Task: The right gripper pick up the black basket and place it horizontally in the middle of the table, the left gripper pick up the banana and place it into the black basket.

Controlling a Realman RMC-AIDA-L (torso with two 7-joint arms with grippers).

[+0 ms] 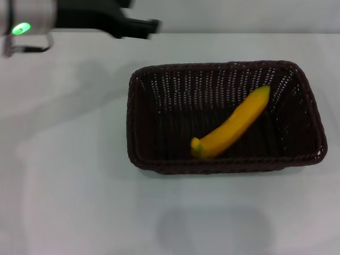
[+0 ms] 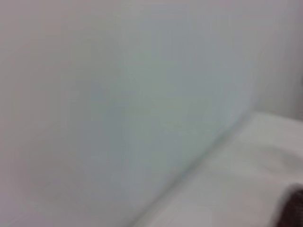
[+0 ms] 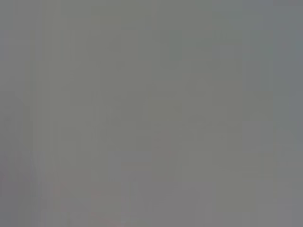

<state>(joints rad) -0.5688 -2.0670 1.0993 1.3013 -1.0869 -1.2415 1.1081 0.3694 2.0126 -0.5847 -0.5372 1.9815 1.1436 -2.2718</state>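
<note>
The black basket [image 1: 159,159] lies lengthwise across the middle of the white table [image 1: 64,175] in the head view. The yellow banana [image 1: 232,125] lies slanted inside it, stem end towards the near wall, other end against the far right wall. My left gripper [image 1: 146,26] is at the far left edge of the table, above and away from the basket, holding nothing. A dark bit of the basket [image 2: 294,208] shows at a corner of the left wrist view. The right gripper is out of view; the right wrist view shows only plain grey.
The table's far edge [image 1: 239,33] meets a pale wall behind the basket. The left arm's silver wrist with a green light [image 1: 21,27] hangs over the far left corner.
</note>
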